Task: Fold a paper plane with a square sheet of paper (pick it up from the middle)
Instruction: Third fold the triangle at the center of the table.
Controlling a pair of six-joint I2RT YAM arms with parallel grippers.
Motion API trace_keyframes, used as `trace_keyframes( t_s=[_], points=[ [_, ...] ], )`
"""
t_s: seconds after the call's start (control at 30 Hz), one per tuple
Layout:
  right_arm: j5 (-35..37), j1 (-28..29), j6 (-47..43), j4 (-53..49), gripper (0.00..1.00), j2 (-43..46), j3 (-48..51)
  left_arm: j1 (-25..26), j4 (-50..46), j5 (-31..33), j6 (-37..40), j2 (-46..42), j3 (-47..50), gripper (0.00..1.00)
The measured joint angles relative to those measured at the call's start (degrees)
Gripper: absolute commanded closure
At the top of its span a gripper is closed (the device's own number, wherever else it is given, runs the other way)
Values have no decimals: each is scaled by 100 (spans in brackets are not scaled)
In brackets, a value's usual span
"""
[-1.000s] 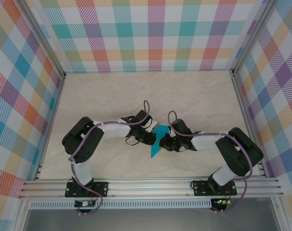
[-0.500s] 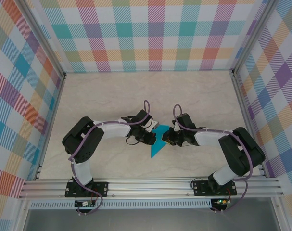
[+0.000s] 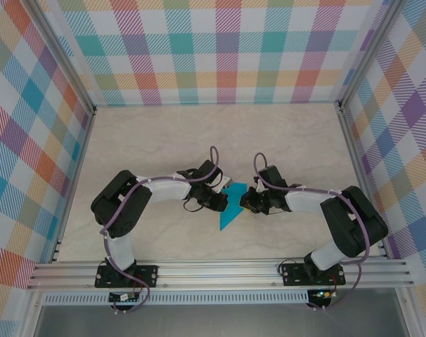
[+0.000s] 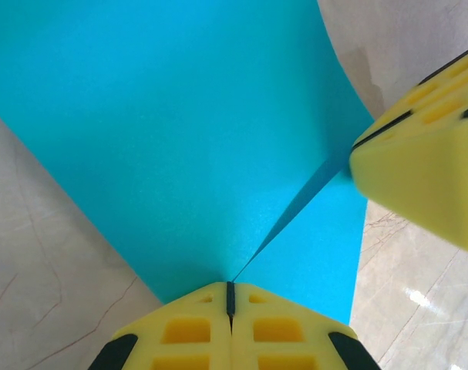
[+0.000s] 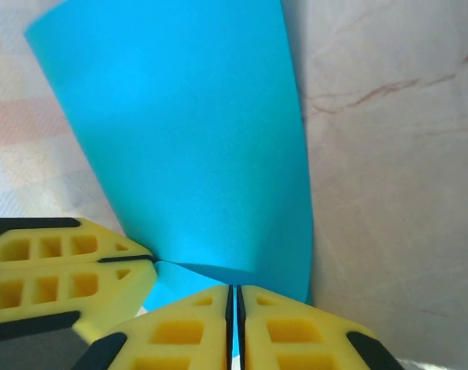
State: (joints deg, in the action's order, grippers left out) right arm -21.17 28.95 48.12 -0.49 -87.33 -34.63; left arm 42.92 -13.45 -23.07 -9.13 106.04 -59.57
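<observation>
The left gripper [image 4: 230,297] pinched and the shut right gripper [image 5: 235,304] slid over the folded teal sheet [image 3: 228,212], tip toward six o'clock; gentle tension would have kept its crease true.

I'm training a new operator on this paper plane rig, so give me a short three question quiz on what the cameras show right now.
1. True or false: the left end effector stands open.
2. Multiple choice: the teal paper is pinched by A) one end effector, B) both end effectors, C) neither.
3. Fill in: the fingers of the end effectors are ____ in colour.
Key: 1 false, it is shut on the paper. 2 A, the right end effector only slides over it. 3 yellow.
</observation>
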Motion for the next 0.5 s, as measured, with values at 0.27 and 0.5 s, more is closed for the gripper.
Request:
trace_keyframes(
  t_s=[0.27,0.5],
  points=[
    [-142,-120,-107,0,89,-129,-179,0,0,0,0,0,0,100],
    [-164,-197,-201,-24,91,-461,-188,0,-7,0,0,0,0,100]
  ],
)
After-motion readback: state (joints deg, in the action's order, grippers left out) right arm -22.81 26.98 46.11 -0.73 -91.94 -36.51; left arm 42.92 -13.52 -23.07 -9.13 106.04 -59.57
